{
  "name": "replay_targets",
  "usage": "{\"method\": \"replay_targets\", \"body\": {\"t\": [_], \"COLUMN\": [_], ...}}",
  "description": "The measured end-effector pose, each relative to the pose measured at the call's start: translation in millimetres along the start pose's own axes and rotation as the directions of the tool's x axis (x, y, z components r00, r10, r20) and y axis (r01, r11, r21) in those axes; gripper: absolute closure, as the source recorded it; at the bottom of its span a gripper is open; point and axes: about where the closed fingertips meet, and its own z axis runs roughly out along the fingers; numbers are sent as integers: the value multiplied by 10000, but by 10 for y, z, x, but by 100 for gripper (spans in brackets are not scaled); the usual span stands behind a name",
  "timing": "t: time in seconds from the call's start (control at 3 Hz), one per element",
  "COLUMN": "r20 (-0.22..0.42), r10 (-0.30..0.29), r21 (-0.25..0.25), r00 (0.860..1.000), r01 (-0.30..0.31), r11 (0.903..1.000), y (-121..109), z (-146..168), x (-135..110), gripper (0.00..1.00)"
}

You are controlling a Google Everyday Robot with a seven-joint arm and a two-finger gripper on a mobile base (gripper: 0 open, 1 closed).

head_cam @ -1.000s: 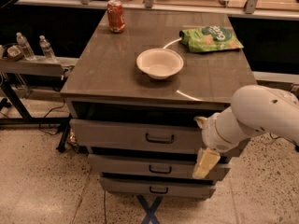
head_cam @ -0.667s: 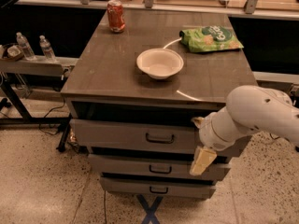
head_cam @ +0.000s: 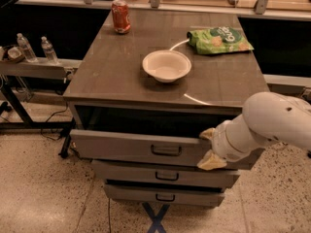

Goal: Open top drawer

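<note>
The top drawer (head_cam: 126, 147) is the widest grey front under the tabletop, with a small dark centre pull handle (head_cam: 166, 150). It stands a little way out, with a dark gap above its front. My gripper (head_cam: 209, 147), on a white arm coming from the right, is at the right end of this drawer front, to the right of the handle and not on it. Its cream fingers stand apart, one fingertip (head_cam: 207, 133) at the front's top edge and one (head_cam: 212, 162) at its bottom edge. Whether they touch the panel I cannot tell.
Two narrower grey drawers (head_cam: 165, 174) sit below. On the tabletop (head_cam: 121, 76) are a white bowl (head_cam: 166, 66), a red can (head_cam: 120, 16) and a green chip bag (head_cam: 217, 40). A side shelf with water bottles (head_cam: 47, 49) stands to the left.
My gripper has moved only slightly along the drawer's right end. The top drawer front sits a little lower and further out than before.
</note>
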Motion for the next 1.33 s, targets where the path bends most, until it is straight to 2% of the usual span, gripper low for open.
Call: {"method": "replay_targets", "body": {"t": [0.33, 0.67, 1.0, 1.33], "r20": [-42, -221, -505, -669], "r10": [212, 588, 889, 945], "r21": [-10, -256, -619, -727], "r00": [9998, 9980, 9948, 9933], "r01": [-212, -594, -919, -994], "r11": [9998, 9979, 9938, 9924], "y": [121, 293, 459, 476], "z": [-138, -236, -348, -469], "x": [66, 185, 272, 259], "gripper": [69, 51, 20, 0]}}
